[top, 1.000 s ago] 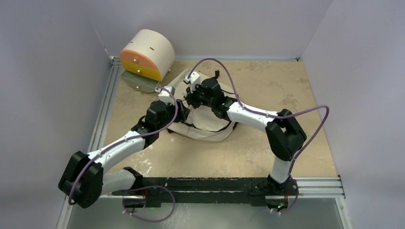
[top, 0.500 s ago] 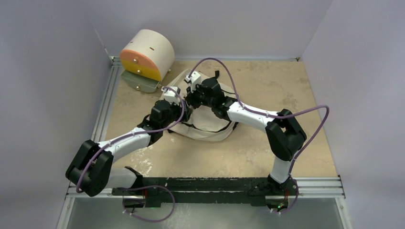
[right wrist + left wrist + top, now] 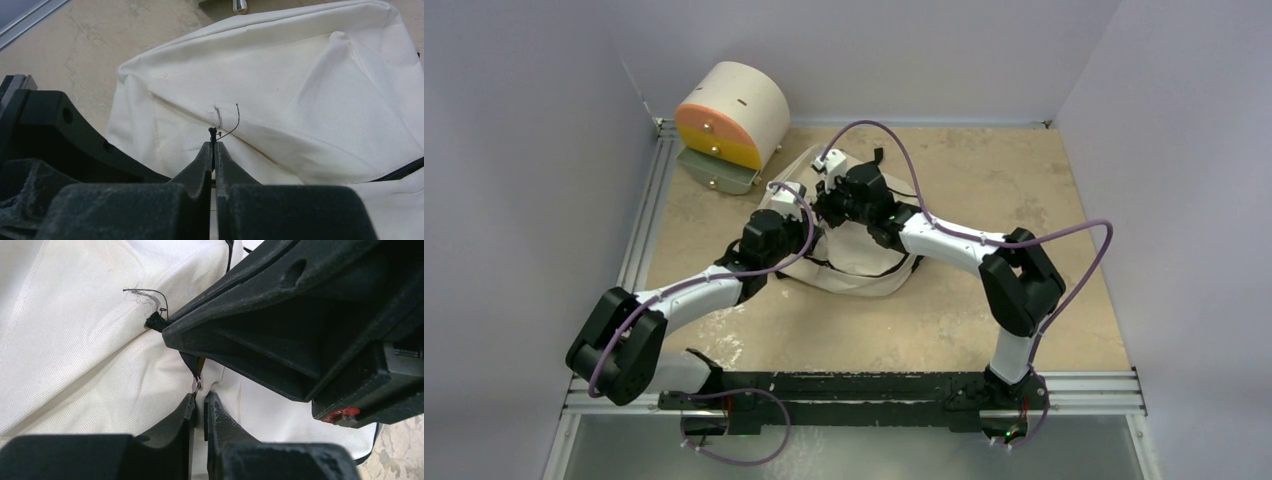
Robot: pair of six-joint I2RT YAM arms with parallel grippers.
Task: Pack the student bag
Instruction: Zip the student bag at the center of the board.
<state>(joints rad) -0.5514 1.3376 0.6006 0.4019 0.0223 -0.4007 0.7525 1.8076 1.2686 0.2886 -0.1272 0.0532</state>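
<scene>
The bag [image 3: 854, 268] lies at frame centre on the surface [image 3: 984, 310]. The right pincer [image 3: 213, 145] is shut on its frayed black tab [image 3: 213, 132]. The left pincer [image 3: 199, 398] pinches a fold of the bag's white cloth by the tips only.

Risk: the cloth slips out under tension.

The surface is mottled tan. Pale walls [image 3: 874, 50] enclose it; drawer unit [image 3: 729, 115] upper left.

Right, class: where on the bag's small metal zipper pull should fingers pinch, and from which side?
Pinch the zipper pull by its hanging tab, coming from the left arm's side, where the left gripper stands. The tab stands off the student bag below the black tape end pinched by the right gripper, which blocks the far side.
</scene>
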